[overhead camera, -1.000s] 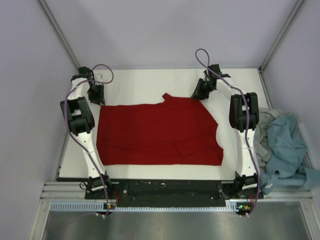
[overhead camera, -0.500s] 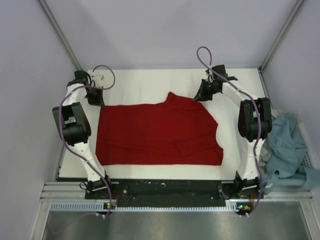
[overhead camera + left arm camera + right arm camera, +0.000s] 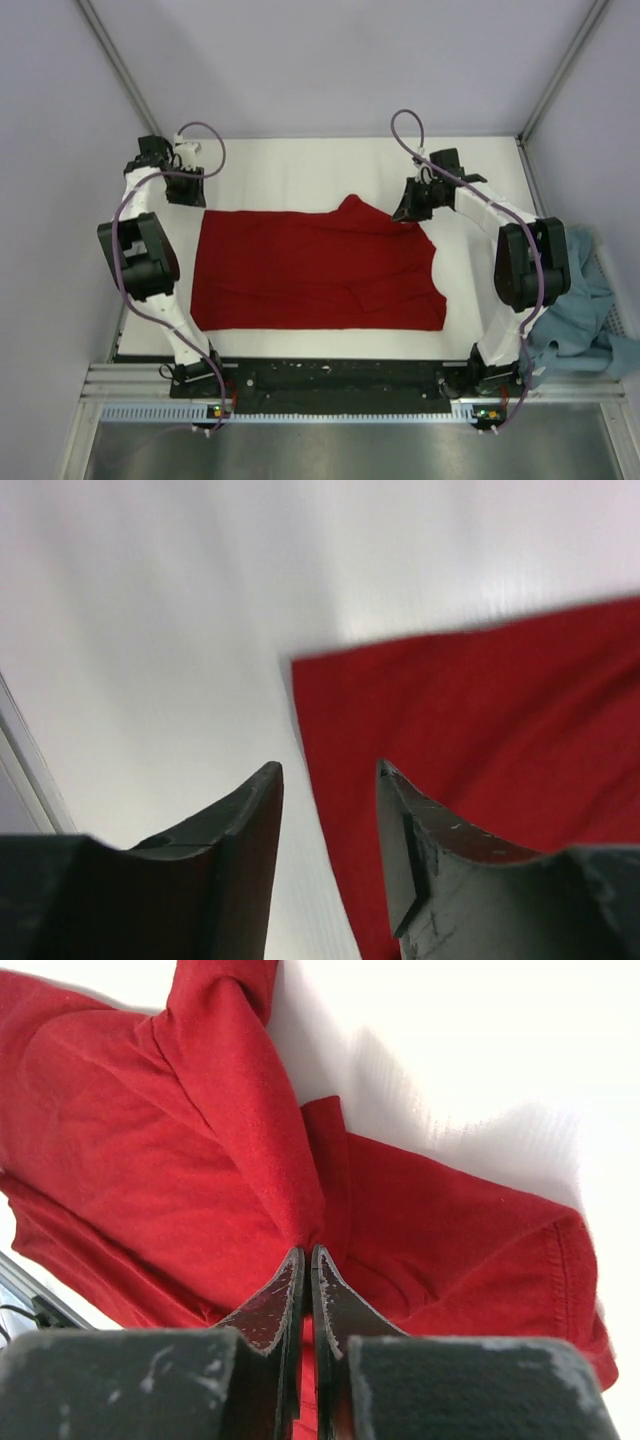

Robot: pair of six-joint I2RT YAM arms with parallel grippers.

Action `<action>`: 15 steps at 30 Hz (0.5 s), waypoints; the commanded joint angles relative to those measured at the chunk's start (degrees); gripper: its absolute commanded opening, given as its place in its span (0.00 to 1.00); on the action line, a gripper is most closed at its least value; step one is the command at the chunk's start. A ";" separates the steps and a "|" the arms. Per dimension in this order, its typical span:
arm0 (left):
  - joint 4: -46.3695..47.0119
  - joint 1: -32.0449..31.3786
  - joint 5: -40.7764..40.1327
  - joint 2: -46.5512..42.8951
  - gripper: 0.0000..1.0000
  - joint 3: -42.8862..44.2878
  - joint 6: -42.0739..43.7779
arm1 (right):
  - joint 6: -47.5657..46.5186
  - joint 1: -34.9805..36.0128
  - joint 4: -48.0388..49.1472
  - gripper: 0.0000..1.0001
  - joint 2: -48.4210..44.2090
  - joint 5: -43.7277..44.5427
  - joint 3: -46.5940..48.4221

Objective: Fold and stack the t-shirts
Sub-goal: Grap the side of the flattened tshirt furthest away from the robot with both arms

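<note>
A deep red t-shirt (image 3: 320,270) lies spread on the white table (image 3: 290,170). My right gripper (image 3: 405,213) is at its far right part, shut on a raised fold of the red cloth (image 3: 240,1110); the jaws (image 3: 308,1250) meet with the fabric pinched at their tips. My left gripper (image 3: 192,198) hovers by the shirt's far left corner (image 3: 300,665). It is open (image 3: 328,765) with nothing between its fingers, and the shirt's left edge runs below the gap. A teal-blue t-shirt (image 3: 590,300) lies bunched off the table's right side.
Grey walls close in the table on the left, back and right. The table's right edge (image 3: 530,190) runs just past my right arm's elbow (image 3: 530,265), with the bunched cloth beyond it. A metal rail (image 3: 330,400) crosses the near edge by the arm bases.
My right gripper has carried the pinched fold nearer and slightly to the right, and its elbow swung out right. My left arm's elbow swung left, and that corner lies flat.
</note>
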 commanded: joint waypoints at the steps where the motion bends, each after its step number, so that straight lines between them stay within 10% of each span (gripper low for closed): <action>1: -4.24 0.38 -2.83 11.31 0.50 13.30 -10.86 | -1.03 1.45 3.71 0.00 -0.65 -0.31 0.28; 15: 1.82 -0.68 -6.98 15.63 0.51 9.45 -15.01 | -1.47 1.98 3.98 0.00 -1.27 -0.65 -0.16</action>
